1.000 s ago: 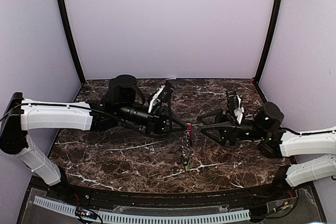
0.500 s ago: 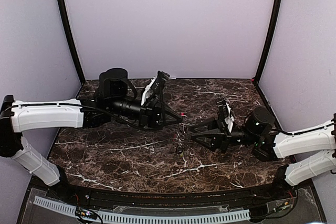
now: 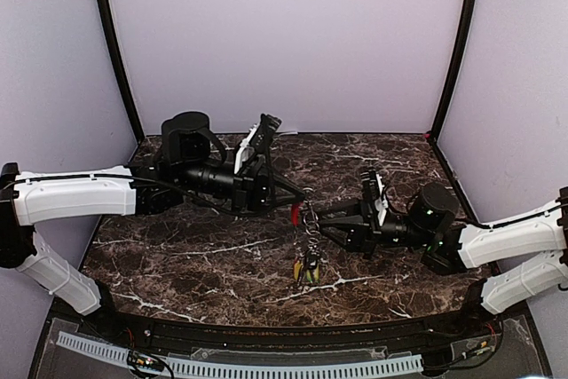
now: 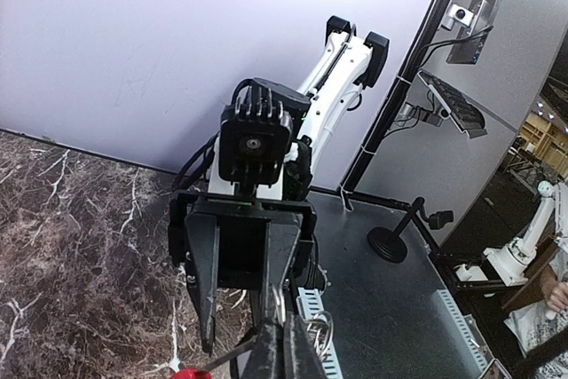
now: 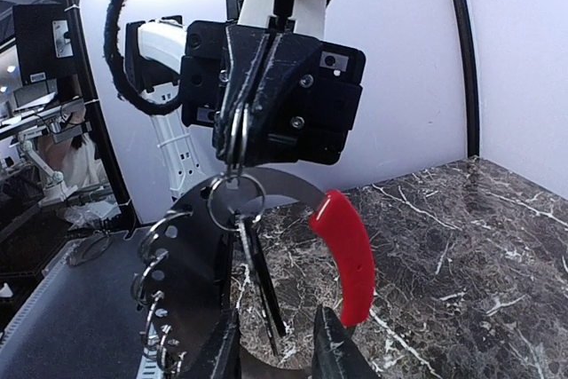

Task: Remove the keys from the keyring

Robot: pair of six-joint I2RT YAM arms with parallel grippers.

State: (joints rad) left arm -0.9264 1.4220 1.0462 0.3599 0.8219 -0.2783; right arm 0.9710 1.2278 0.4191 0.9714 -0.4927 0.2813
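My left gripper (image 3: 304, 193) is shut on a small split ring (image 5: 232, 130) and holds the bunch up above the table. In the left wrist view its fingers (image 4: 282, 357) are pressed together on that ring. From it hang the grey keyring (image 5: 293, 185) with its red segment (image 5: 346, 255), dark-headed keys (image 5: 264, 290) and a chain of small rings (image 5: 153, 308). In the top view the keyring (image 3: 295, 213) sits under the fingertips and coloured keys (image 3: 308, 268) dangle low. My right gripper (image 3: 318, 221) is open, its fingertips (image 5: 222, 352) on either side of the keyring's lower arc.
The dark marble table (image 3: 213, 255) lies under both arms. Purple walls (image 3: 284, 42) close the back and sides, with black corner posts (image 3: 115, 51). A white cable strip (image 3: 240, 367) runs along the near edge.
Both grippers have shifted left and the left one slightly back. The right fingers have drawn closer together. The key bunch now hangs lower and longer under the left fingertips.
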